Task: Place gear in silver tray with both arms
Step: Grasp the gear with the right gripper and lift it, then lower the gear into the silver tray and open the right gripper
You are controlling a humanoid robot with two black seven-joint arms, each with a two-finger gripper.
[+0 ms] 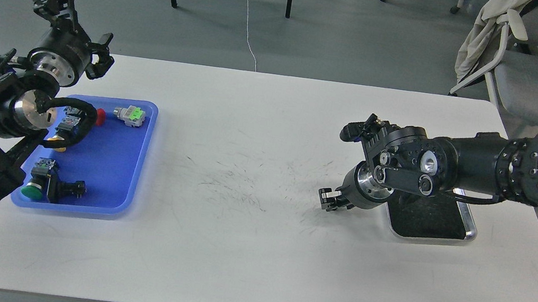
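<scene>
The silver tray lies on the right of the white table, and my right arm covers its far left part. My right gripper is low on the table just left of the tray's left rim. It sits over the spot where the small black gear lay; the gear does not show apart from the dark fingers, and I cannot tell whether they hold it. My left gripper is raised over the table's far left corner, its claws spread and empty.
A blue plastic tray on the left holds several small switch parts, with my left arm partly over it. An office chair stands beyond the table's far right corner.
</scene>
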